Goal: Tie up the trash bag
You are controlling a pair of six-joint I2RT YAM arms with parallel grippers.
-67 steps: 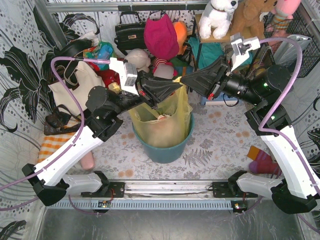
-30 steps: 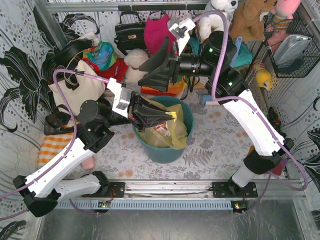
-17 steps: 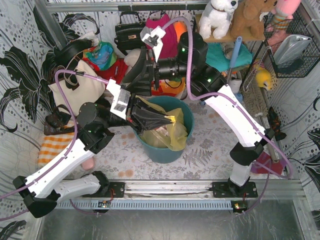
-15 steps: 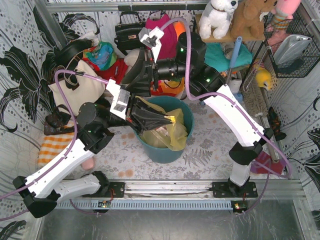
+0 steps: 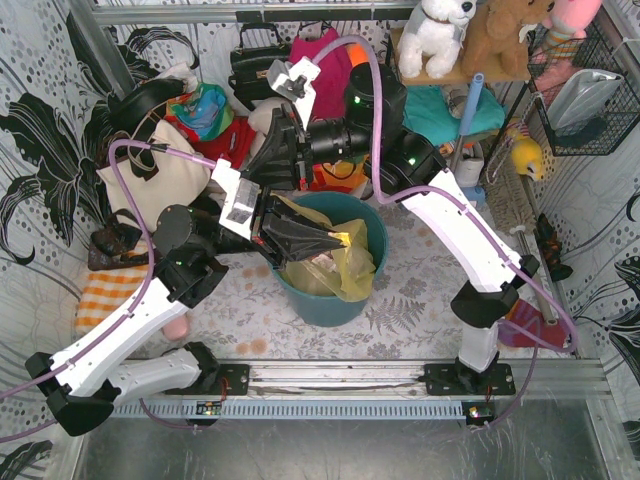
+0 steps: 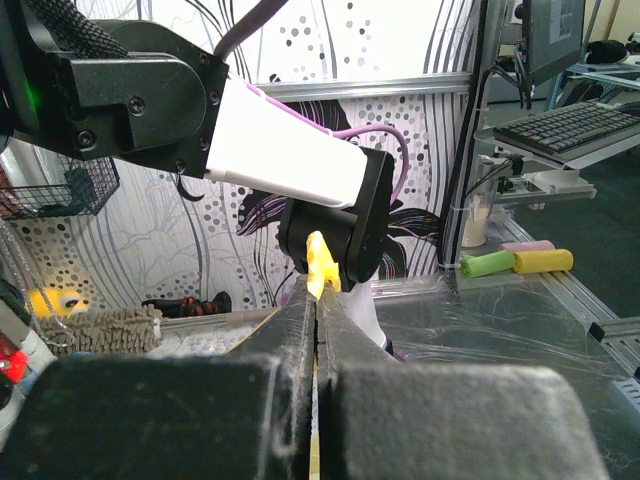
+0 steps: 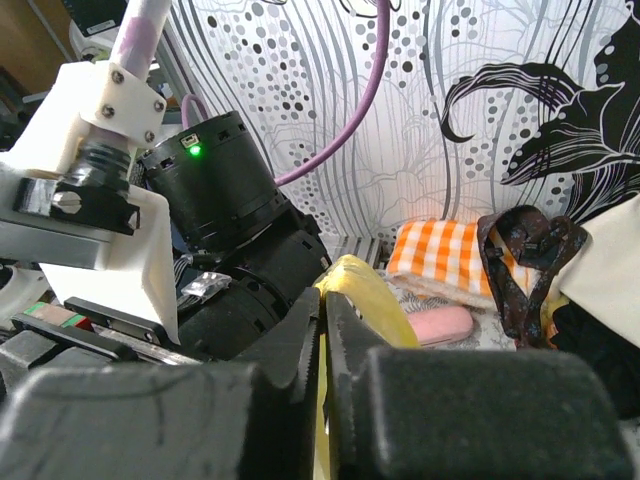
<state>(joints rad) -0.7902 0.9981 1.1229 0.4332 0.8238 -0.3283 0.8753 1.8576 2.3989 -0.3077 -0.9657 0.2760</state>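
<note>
The yellow-green trash bag sits in the round teal bin with white paper showing through. My left gripper reaches right over the bin and is shut on a piece of the bag's rim; a yellow tip sticks out past its closed fingers. My right gripper is swung across to the left, above the left wrist, and is shut on another strip of the bag, which bulges out beside its fingers.
A cream tote bag, a black handbag, a magenta cap and plush toys crowd the back. An orange checked cloth and a pink object lie at the left. A wire basket hangs at the right.
My right arm has swung from the right side far across to the left, taking its strip of bag over my left wrist. My left gripper has dropped lower over the bin.
</note>
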